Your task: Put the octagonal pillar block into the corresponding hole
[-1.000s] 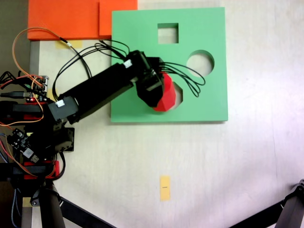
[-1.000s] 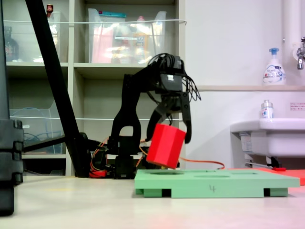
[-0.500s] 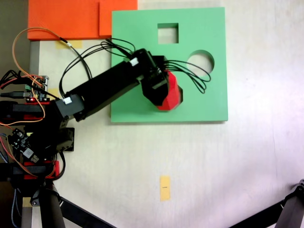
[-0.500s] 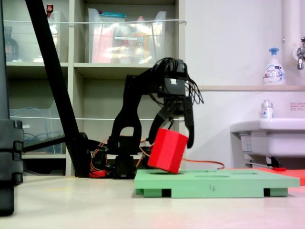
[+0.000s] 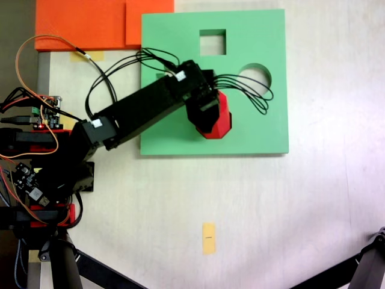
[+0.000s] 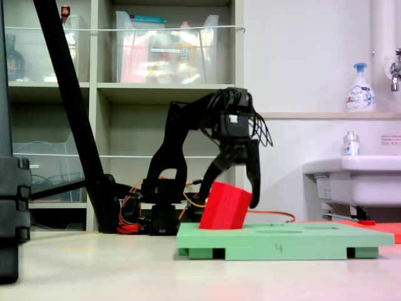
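The end effector point(image 6: 235, 191) of a black hobby arm grips the octagonal pillar block point(image 6: 225, 205), its jaws spread to the block's width and pressed against opposite sides. The red block point(image 5: 218, 120) sits tilted, its lower end sunk into the green foam board point(image 5: 264, 129) at the corresponding hole, which it hides, near the board's middle. A round cut-out point(image 5: 255, 77) and a square cut-out point(image 5: 213, 42) lie open in the board, an orange sheet point(image 5: 84, 24) alongside.
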`<act>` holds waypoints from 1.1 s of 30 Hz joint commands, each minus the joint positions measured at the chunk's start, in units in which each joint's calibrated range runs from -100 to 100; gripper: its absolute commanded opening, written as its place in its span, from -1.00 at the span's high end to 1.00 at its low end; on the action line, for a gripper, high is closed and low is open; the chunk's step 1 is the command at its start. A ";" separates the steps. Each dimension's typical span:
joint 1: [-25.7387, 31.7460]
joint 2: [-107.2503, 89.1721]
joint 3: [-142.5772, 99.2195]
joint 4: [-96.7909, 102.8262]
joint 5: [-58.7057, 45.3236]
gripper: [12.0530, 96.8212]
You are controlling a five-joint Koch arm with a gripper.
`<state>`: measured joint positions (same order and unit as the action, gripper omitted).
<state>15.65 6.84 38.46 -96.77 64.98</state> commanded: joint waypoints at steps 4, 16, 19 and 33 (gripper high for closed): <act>0.44 0.42 3.51 -1.11 0.10 0.62; -0.24 0.98 0.62 -1.69 0.10 -0.08; -0.39 0.56 -0.28 -1.69 0.10 -0.12; 0.05 -9.91 0.02 -1.69 -0.15 -0.89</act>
<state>15.41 4.79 37.19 -96.77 65.03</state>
